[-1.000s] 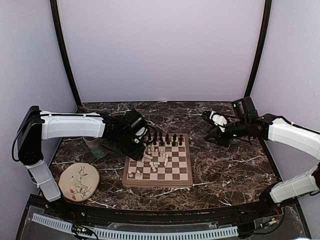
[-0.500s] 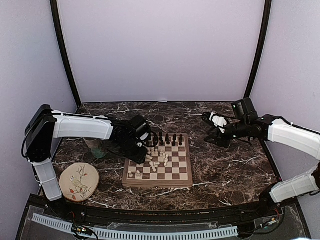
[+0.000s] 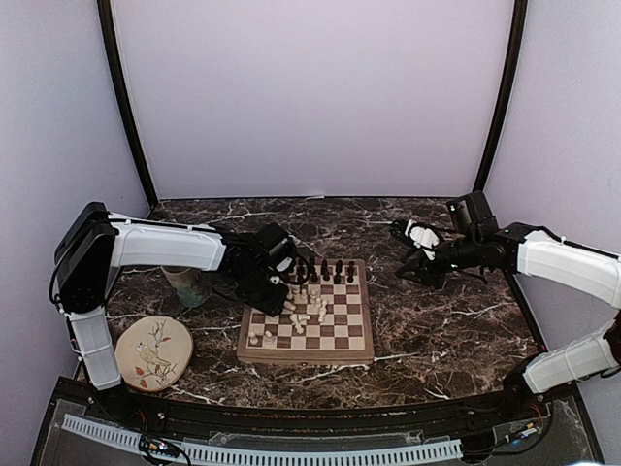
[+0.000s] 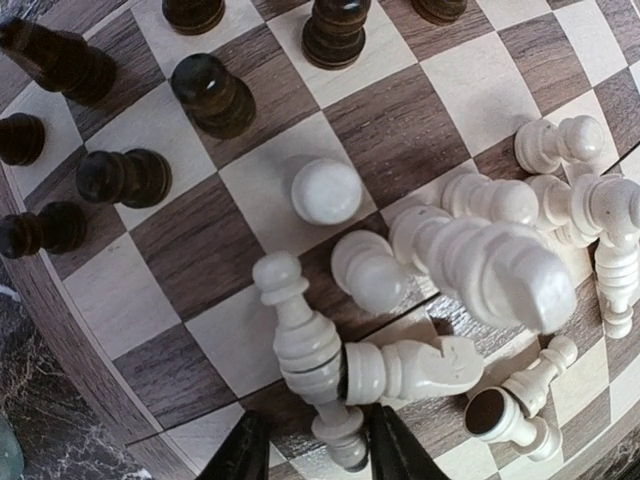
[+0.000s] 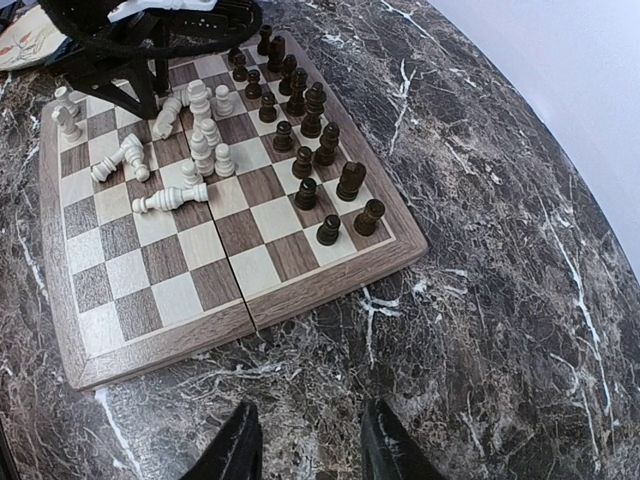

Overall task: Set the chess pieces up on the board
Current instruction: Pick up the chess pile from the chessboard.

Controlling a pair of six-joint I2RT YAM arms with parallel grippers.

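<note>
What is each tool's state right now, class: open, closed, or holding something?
Left tool: open, straddling a fallen white chess piece.
Right tool: open and empty, over the marble table.

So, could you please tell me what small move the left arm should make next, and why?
Probably lower the left claw and close it on the toppled white piece: its open fingers straddle that piece's narrow end, which lies flat on the board.
</note>
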